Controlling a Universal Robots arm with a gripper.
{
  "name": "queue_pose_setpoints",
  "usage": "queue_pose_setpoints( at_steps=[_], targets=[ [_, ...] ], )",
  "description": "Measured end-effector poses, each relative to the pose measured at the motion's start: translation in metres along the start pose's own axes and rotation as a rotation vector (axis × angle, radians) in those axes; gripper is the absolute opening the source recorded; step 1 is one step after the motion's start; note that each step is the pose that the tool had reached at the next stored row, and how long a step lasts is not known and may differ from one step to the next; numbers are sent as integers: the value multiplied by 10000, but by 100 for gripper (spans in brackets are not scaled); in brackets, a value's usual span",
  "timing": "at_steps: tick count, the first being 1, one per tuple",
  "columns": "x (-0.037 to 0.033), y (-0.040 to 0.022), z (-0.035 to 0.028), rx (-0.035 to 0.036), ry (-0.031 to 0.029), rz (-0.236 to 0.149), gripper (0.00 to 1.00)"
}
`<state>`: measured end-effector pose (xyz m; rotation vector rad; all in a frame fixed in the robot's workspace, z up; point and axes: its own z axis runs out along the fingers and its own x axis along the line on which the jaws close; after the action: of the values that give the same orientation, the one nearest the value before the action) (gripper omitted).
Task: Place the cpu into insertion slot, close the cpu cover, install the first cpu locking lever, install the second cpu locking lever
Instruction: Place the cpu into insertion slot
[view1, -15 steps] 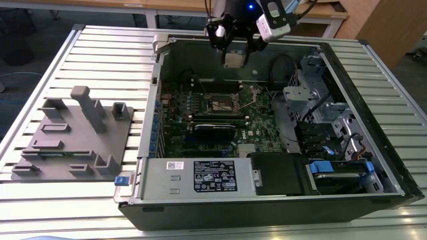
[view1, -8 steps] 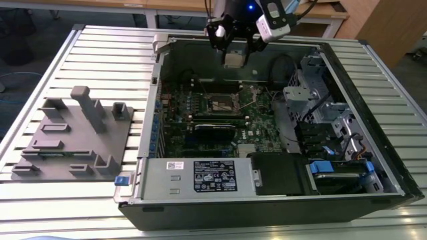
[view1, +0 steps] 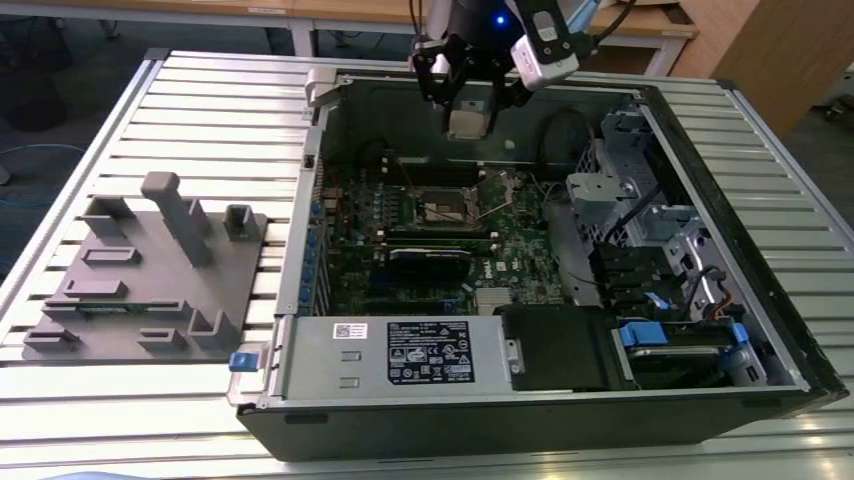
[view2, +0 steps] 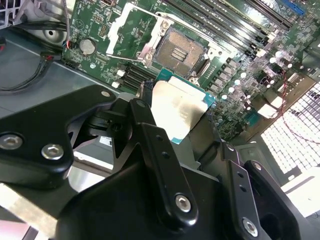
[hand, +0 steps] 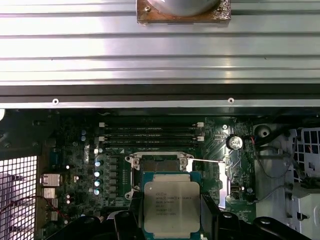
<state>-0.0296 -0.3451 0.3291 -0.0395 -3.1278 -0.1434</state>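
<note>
Firmly, the pincer (hand: 171, 219) was closed on the cpu (hand: 171, 205), its black fingers (hand: 127, 225) pressing two opposite edges of the chip, whose dull silver top faced the first wrist view. Below the held chip and clearly apart from it lay the insertion slot (view2: 181, 52), its dark contact field bare inside a silvery rim. Just beside the slot, the cpu cover (view2: 116, 31) stood swung open. Past the socket ran long black memory slots (hand: 150, 132) on the green motherboard (view1: 400, 270). In the exterior view the pincer hung above the far part of the open computer case (view1: 747, 380), which lay on the slatted metal desk (view1: 200, 110). A grey fixture block (view1: 147, 270) sat well away from the pincer, towards the exterior view's left.
</note>
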Motion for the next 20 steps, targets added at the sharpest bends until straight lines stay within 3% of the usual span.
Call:
queue_pose_setpoints(
  at_steps=[20],
  targets=[
    [-1, -9, 96, -2, -3, 0, 54]
  ],
)
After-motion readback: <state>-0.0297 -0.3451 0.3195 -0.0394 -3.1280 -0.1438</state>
